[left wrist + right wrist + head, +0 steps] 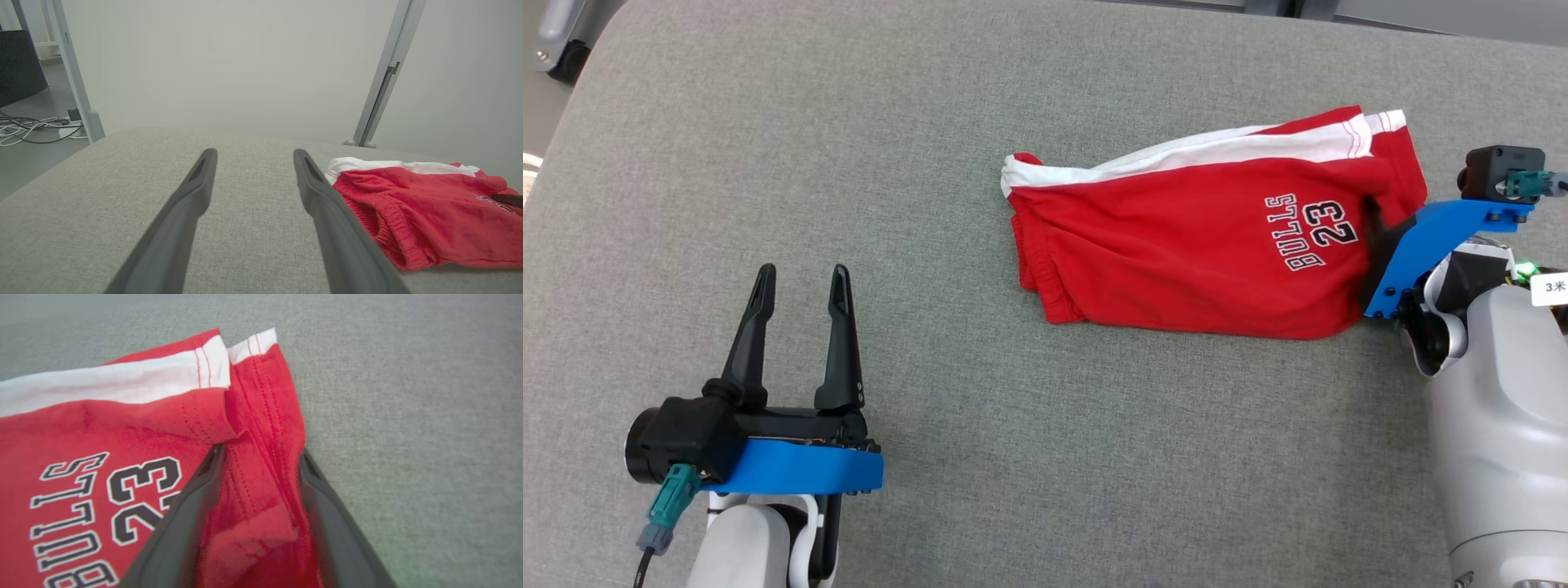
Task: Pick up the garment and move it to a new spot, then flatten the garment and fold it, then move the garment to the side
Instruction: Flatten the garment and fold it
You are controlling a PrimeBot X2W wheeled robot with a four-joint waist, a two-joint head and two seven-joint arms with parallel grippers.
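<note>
The right gripper (pixel 257 455) is half hidden behind its mount (pixel 1429 237) in the head view. The hem of the shorts (pixel 1192 237) is straddled by its wide-spread jaws. The left gripper (pixel 800 282), also spread, is seen well apart.

BULLS 23 on garment (pixel 1160 245), 3米 tag (pixel 1550 287)

Prob. robot lab/test bay: grey fabric-covered table (pixel 1013 457), bare metal frame posts (pixel 382 85) just behind it, loose cables (pixel 28 132) on floor (pixel 24 167) beside it, blank wall (pixel 229 61) beyond.
</note>
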